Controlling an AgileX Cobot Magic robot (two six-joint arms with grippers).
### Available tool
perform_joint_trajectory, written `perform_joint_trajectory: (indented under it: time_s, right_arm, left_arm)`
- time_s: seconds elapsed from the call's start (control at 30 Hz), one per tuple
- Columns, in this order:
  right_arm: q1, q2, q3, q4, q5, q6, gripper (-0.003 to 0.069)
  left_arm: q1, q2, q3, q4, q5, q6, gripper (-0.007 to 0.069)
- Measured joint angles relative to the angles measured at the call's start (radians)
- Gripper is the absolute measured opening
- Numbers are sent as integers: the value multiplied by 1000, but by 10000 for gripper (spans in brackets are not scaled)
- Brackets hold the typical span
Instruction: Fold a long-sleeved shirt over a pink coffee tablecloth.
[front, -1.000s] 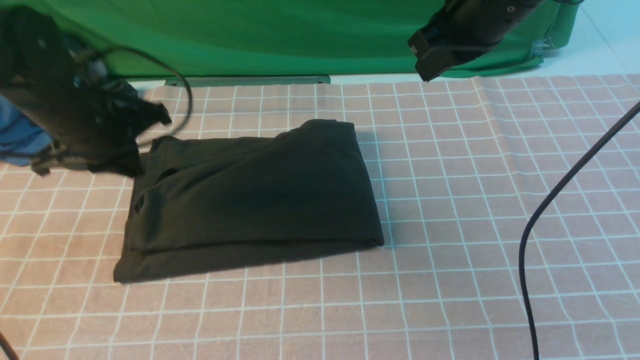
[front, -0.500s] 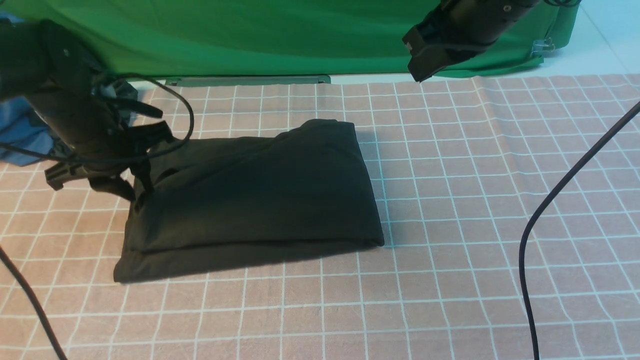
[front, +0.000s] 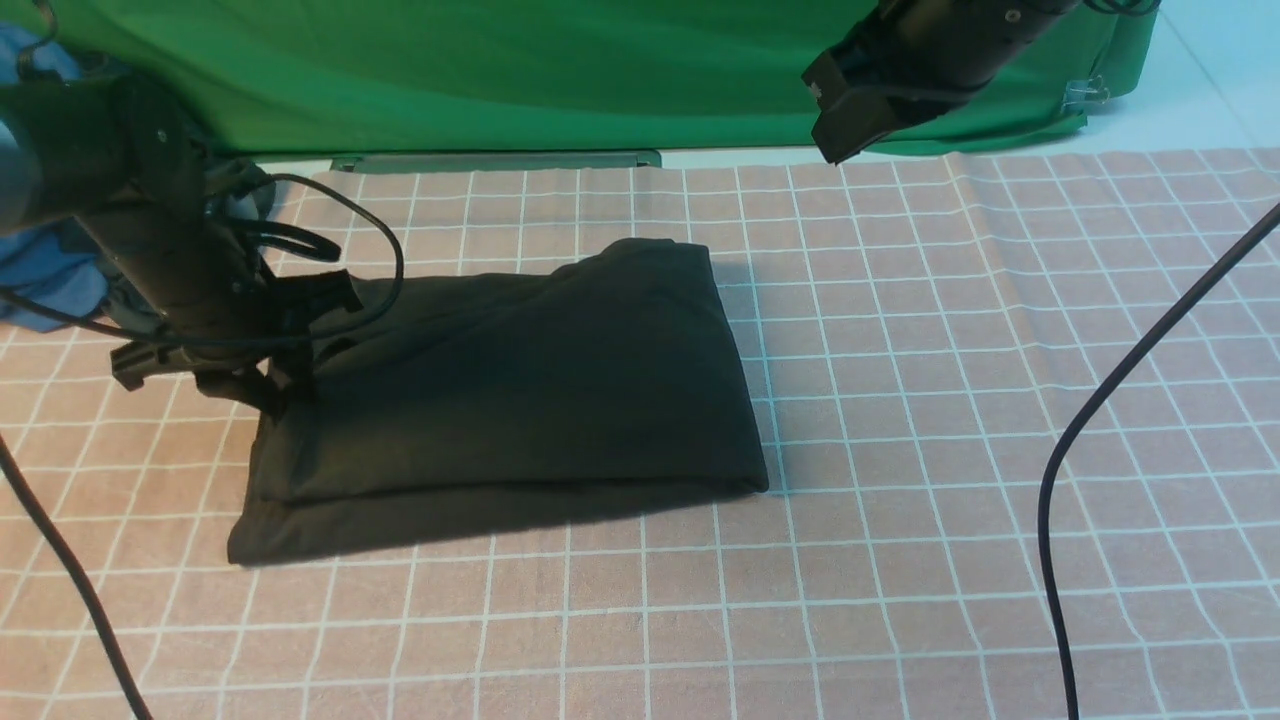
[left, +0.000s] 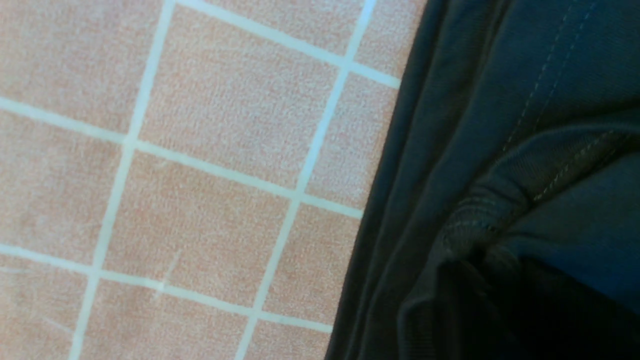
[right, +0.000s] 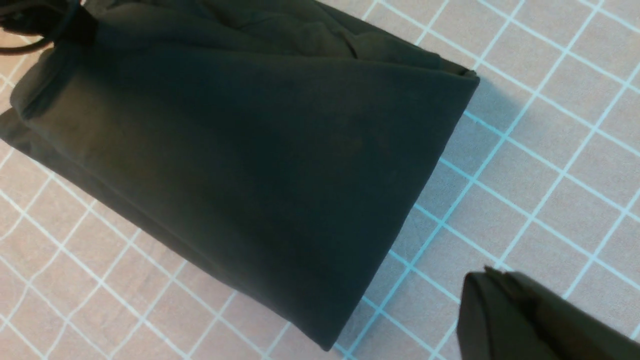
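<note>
Underneath everything, the pink coffee tablecloth (front: 900, 400), wide and flat, gridded in thin white lines. Behind its far edge, a green cloth (front: 560, 70) as backdrop. On the left-centre of the tablecloth, the long-sleeved shirt (front: 520, 380), black, folded into a thick rough rectangle of several layers, the lowest layer poking out along the near edge. At the shirt's far-left corner, the left gripper (front: 278, 392), pointed down, fingertips right at the fabric edge and touching it. Impossible to tell whether spread or pinching cloth: dark fingers lost against dark fabric. From the left wrist, only a stitched hem and bunched folds of the shirt beside bare grid squares. High over the far side of the tablecloth, up and to the right of the shirt's far-right corner and well apart from it, the right gripper (front: 838, 135), fingers pressed together, empty. At the far left, a patch of blue garment (front: 40, 270) behind the left arm. Down the right side, a thin black cable (front: 1060, 480), well clear of the shirt
</note>
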Motion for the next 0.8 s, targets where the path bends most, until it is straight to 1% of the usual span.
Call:
perform_joint_trajectory:
  time_s: [0.03,0.07,0.33,0.53,0.6,0.8]
  right_arm:
    - [0,0,0,0,0,0,37]
    - [0,0,0,0,0,0,37]
    - [0,0,0,1,0,-1,37]
    - [0,0,0,1,-1,-15,37]
    - [0,0,0,1,-1,-21,37]
    - [0,0,0,1,-1,-27,37]
  left_arm:
    - [0,0,0,-1,1,8,71]
    - [0,0,0,-2,2,15,60]
    - [0,-35,0,16,6,23,60]
    - [0,-100,0,108,-1,-5,60]
    - [0,-100,0,118,-3,-6,60]
    - [0,-85,0,128,-67,-6,60]
